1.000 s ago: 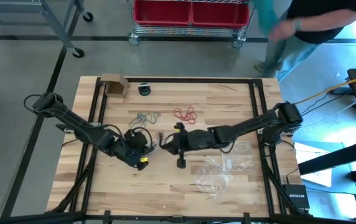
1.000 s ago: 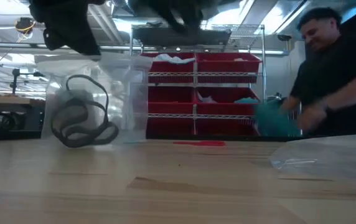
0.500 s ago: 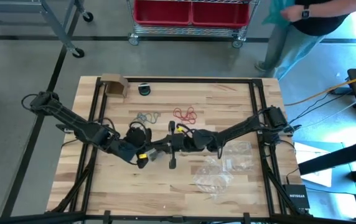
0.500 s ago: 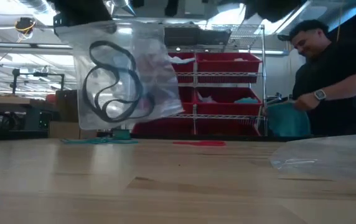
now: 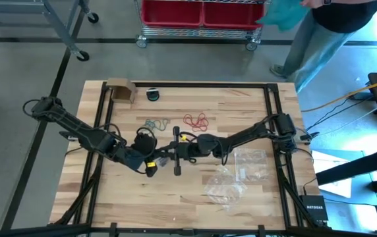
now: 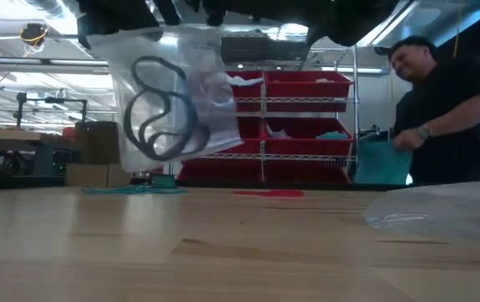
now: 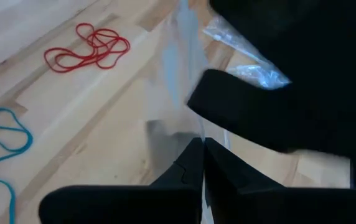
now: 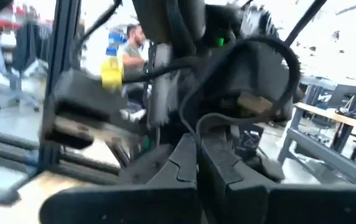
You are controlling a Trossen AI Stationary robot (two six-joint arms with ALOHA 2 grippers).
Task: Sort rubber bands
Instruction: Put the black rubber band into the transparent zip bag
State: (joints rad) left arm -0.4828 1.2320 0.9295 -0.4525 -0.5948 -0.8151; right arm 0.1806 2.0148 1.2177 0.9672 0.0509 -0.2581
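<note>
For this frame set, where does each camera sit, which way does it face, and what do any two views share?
High view: overhead, looking straight down; both arms meet at the table centre.
Low view: tabletop height, facing the room; arms enter from above, clear bag with black rubber bands lifted.
Left wrist view: past shut left gripper pinching the bag.
Right wrist view: past shut right gripper toward the left arm.
Shared: red rubber bands in high and left wrist views.

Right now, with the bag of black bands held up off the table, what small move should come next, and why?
Probably seal it: only the left hand is shut on the clear bag, which hangs above the table with the black bands inside.
</note>
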